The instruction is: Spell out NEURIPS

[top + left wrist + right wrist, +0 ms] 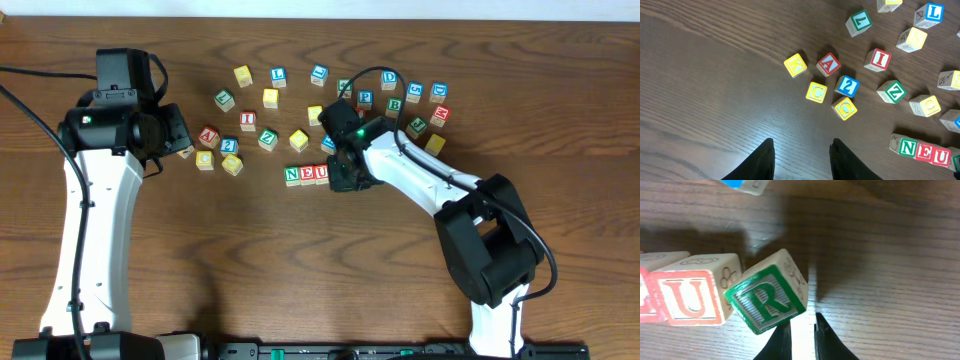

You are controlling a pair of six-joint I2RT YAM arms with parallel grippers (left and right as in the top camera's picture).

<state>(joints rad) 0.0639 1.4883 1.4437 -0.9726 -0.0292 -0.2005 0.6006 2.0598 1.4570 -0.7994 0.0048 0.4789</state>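
Observation:
Green N (pixel 292 174), red E (pixel 307 173) and red U (pixel 321 172) stand in a row at mid-table. The green R cube (pixel 767 297) sits tilted just right of the U cube (pixel 690 297), its lower corner against my right gripper's left fingertip (pixel 785 332). My right gripper (pixel 802 327) is shut to a thin slit with nothing in it; in the overhead view it covers the R. Red I (pixel 248 120) and blue P (pixel 365 98) lie among the loose cubes behind. My left gripper (pixel 802 145) hangs open and empty over bare wood at the left.
Loose cubes K (pixel 795 65), A (pixel 828 64), C (pixel 816 92), 2 (pixel 847 86) and O (pixel 844 108) cluster ahead of the left gripper. More cubes, some yellow (pixel 299 139), spread across the back. A blue cube (pixel 742 184) lies just beyond the R.

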